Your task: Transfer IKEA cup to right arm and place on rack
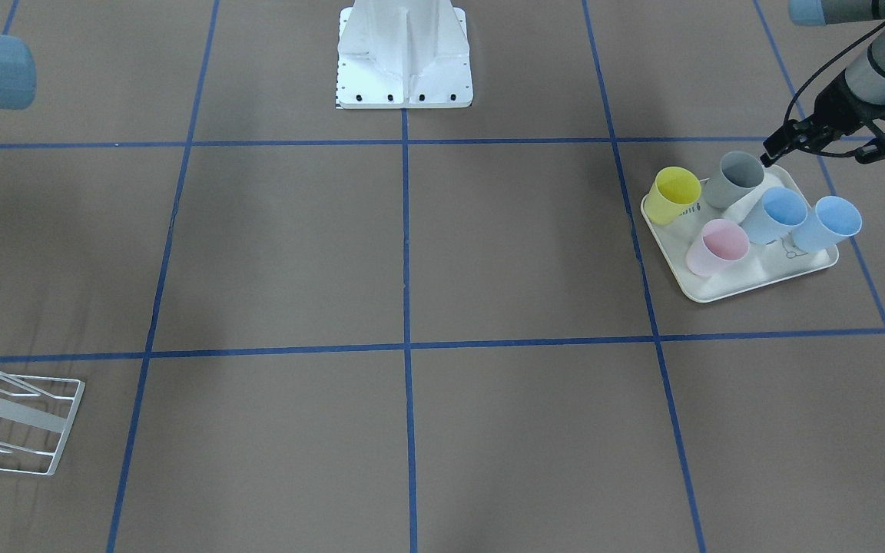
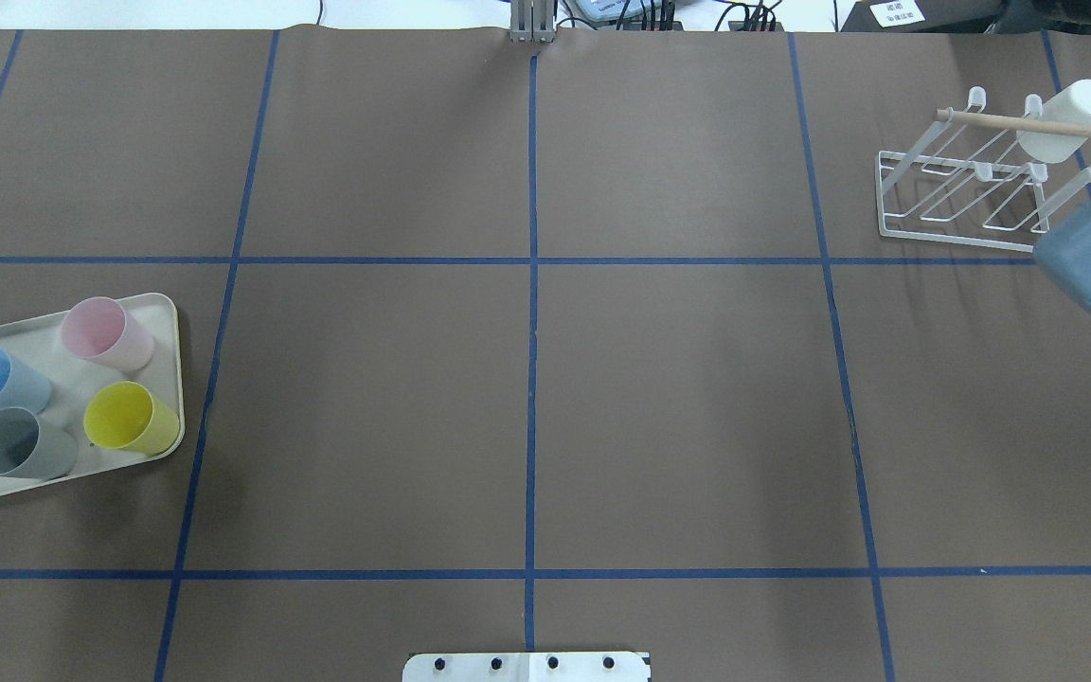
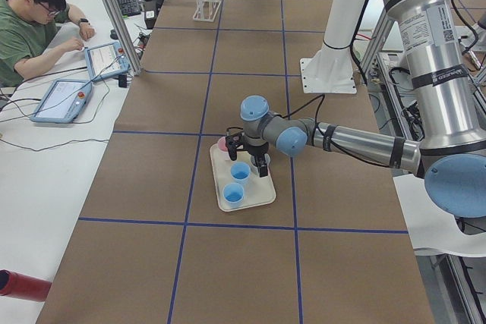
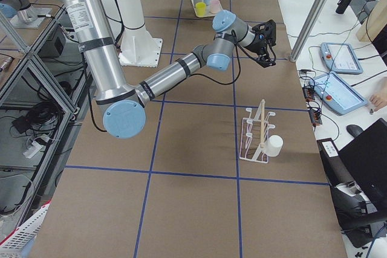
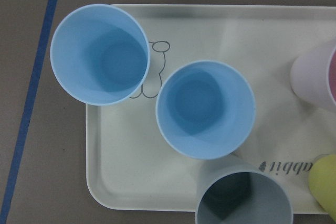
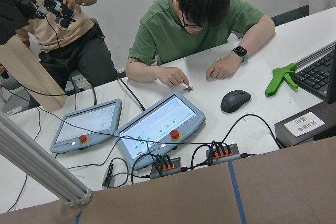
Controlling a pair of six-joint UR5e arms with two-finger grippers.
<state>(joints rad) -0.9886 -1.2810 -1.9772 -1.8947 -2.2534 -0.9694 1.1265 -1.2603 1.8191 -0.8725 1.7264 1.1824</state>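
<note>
Since the inner light-blue plastic cup (image 5: pixel 205 109) looks light, stiff and slick, we would pinch its thin rim wall with the spread-open left gripper (image 1: pixel 815 157).

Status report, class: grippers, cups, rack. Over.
Left gripper open over tray, empty. Right gripper raised, open. Five cups on tray, one white cup on rack.

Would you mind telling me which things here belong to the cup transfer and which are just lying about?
Job: yellow cup, grey cup, pink cup, two blue cups, rack, left gripper, right gripper.
Just about: tray under the cups, white cup on the rack, tablets, mouse, keyboard.
</note>
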